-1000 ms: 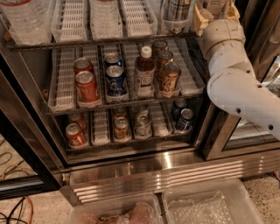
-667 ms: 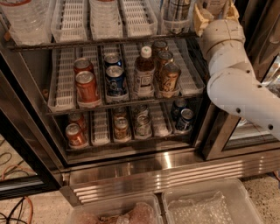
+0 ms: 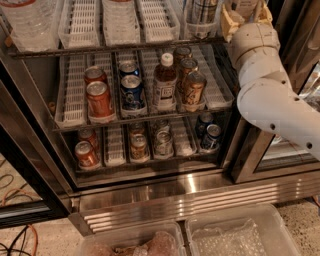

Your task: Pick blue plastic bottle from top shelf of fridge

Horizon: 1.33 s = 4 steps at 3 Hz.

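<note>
A robot's gripper point(image 3: 246, 17) reaches into the right end of the top shelf point(image 3: 120, 49) of a glass-door fridge point(image 3: 175, 192), seen by the one camera looking down into the open cabinet. The blue bottle point(image 3: 245, 5) stands upright at that right end, just beside a striped can point(image 3: 202, 12) on its left. Only its pale lower part shows before the top of the view cuts it off. The gripper sits at the bottle itself, with tan parts showing on the bottle's left and right flanks. The bottle thus lies straight ahead of the wrist, its long axis vertical and crosswise to the reach. Whether the fingers are pressed onto the bottle or spread just clear of it cannot be told. The white arm point(image 3: 270, 100) comes in from the lower right and covers the right edge of the shelves. A water bottle point(image 3: 27, 22) stands at the shelf's left end, with white trays point(image 3: 82, 22) between it and the can. One shelf down, well apart from the gripper, a brown bottle point(image 3: 164, 82) with a white cap stands among soda cans point(image 3: 100, 97). The coming move likely turns on a firm hold and a pull outward over the shelf's front lip, keeping the bottle upright and clear of the can.
</note>
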{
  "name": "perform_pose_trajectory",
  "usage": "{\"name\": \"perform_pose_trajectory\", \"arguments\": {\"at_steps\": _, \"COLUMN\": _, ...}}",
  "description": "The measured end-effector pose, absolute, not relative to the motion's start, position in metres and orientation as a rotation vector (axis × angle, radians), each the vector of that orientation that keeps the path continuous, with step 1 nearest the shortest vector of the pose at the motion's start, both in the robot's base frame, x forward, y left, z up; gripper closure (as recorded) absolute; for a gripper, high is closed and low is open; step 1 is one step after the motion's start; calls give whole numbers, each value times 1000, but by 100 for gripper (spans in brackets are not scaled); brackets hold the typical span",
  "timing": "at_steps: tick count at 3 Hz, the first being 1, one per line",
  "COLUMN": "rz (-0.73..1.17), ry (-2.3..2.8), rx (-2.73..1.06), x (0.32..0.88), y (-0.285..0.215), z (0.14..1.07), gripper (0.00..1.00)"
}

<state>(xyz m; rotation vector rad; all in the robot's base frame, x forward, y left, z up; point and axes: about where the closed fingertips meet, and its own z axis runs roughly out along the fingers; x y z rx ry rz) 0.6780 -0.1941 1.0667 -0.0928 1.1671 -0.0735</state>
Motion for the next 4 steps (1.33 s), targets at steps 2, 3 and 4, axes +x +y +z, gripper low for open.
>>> {"name": "perform_pose_trajectory", "arguments": {"at_steps": 2, "rz": -63, "ry": 1155, "rx": -100, "x": 678, "y": -191, "z": 1079, "gripper": 100}}
{"name": "perform_pose_trajectory", "arguments": {"at_steps": 3, "rz": -67, "ry": 1123, "rx": -105, "x": 675, "y": -194, "z": 1094, "gripper": 100}}
{"name": "perform_pose_trajectory", "arguments": {"at_steps": 4, "rz": -69, "ry": 1093, "rx": -107, "x": 669, "y": -197, "z": 1106, "gripper": 100}}
